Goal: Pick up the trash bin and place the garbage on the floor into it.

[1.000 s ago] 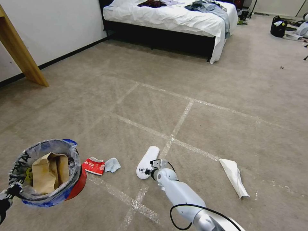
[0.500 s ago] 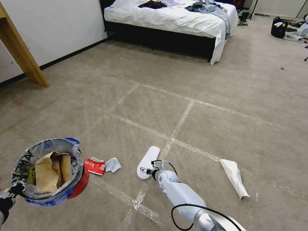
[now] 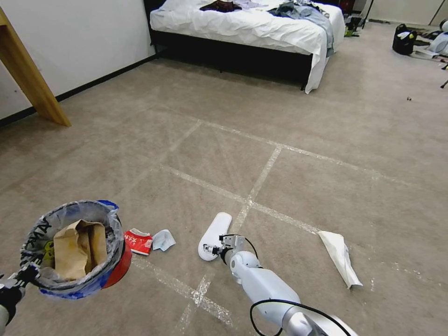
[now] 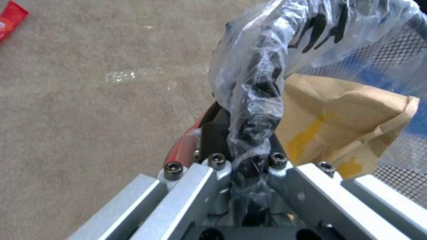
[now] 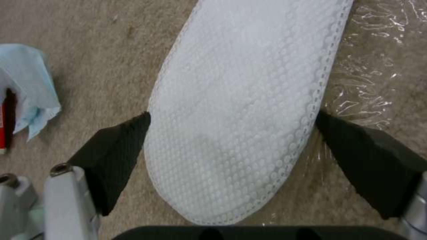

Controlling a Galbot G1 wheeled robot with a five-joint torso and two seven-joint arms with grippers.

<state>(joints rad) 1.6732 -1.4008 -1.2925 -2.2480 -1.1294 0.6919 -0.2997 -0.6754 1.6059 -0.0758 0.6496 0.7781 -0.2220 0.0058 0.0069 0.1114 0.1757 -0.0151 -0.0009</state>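
Note:
The red trash bin (image 3: 114, 270), lined with a clear bag, hangs at lower left with my left gripper (image 3: 21, 280) shut on its rim (image 4: 184, 148). A crumpled brown paper bag (image 3: 77, 247) lies inside it. On the floor (image 3: 326, 140), a white slipper (image 3: 214, 233) lies flat. My right gripper (image 3: 217, 247) is low over the slipper's near end. The right wrist view has the slipper (image 5: 249, 100) between the black pads (image 5: 115, 156), which stand wide apart at its two edges. A red wrapper (image 3: 138, 241), a light-blue scrap (image 3: 163, 239) and a white tissue (image 3: 340, 256) lie nearby.
A bed (image 3: 252, 28) with a dark frame stands at the back, and a slanted wooden leg (image 3: 32, 84) by the left wall. A black bag (image 3: 403, 39) sits far right. Tape lines (image 3: 261, 177) cross the carpet.
My right gripper has sunk a little closer onto the slipper's near end. The bin has shifted slightly to the right in my left gripper.

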